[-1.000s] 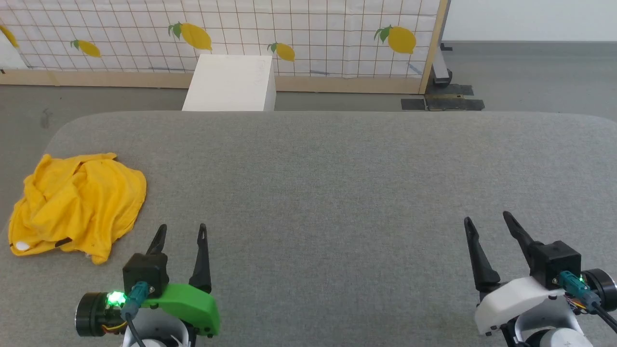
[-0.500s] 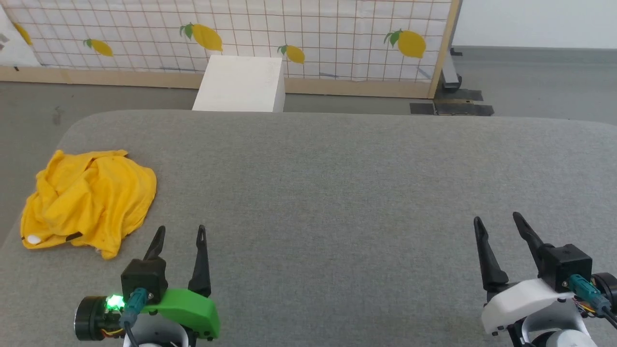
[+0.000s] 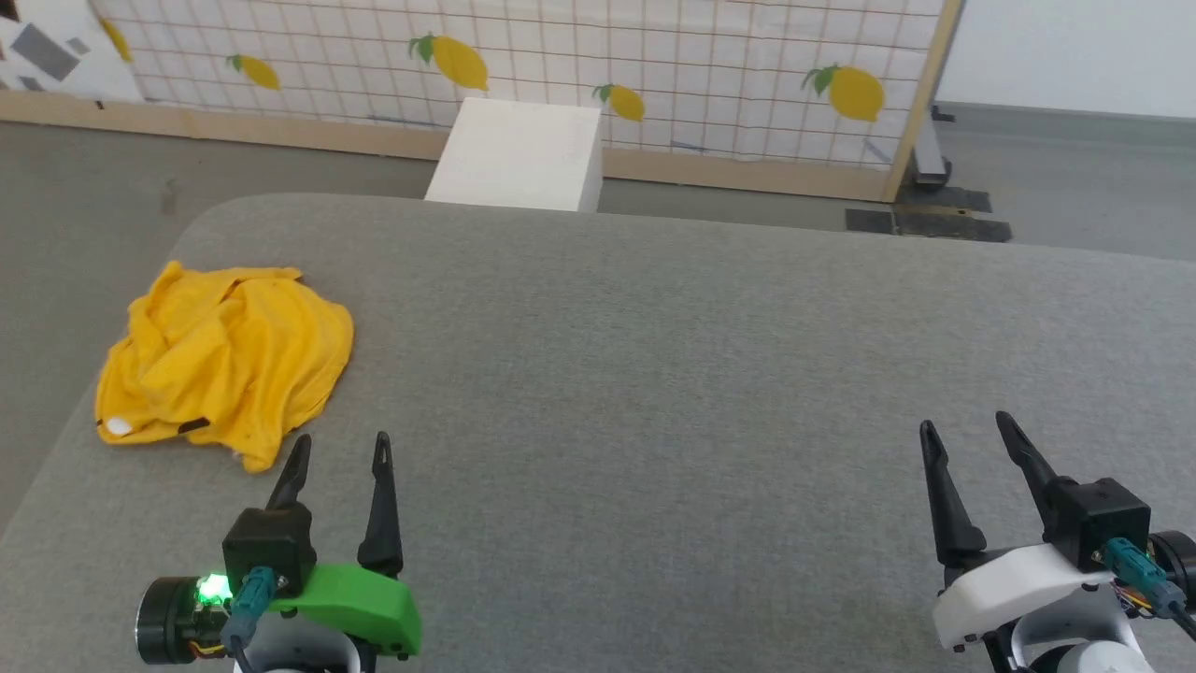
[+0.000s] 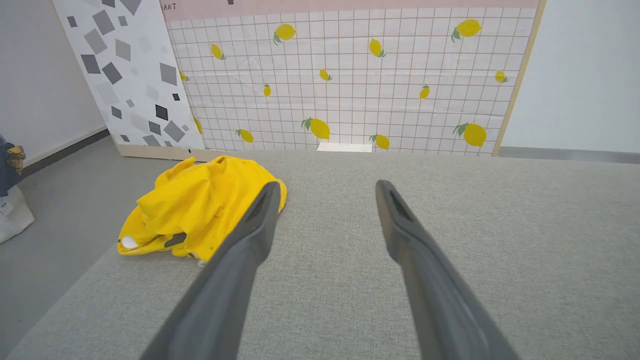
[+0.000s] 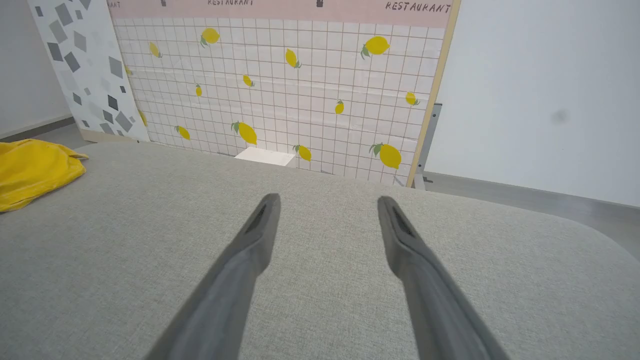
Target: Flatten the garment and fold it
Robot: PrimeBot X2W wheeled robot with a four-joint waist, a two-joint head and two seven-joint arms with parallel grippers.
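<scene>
Fingers [image 3: 378, 505] of my left gripper [image 3: 341, 439] stand spread wide with nothing between them, over the grey fabric-covered table [image 3: 654, 374]. My right gripper [image 3: 965, 421] is just as wide open and just as empty, well off to the other side. The garment [image 3: 224, 360], a bright yellow cotton T-shirt, lies in a crumpled heap near the table's left edge, just ahead and to the left of my left gripper, not touching it. A small white oval [image 3: 118, 427] and a black mark [image 3: 193, 426] show along its near hem.
</scene>
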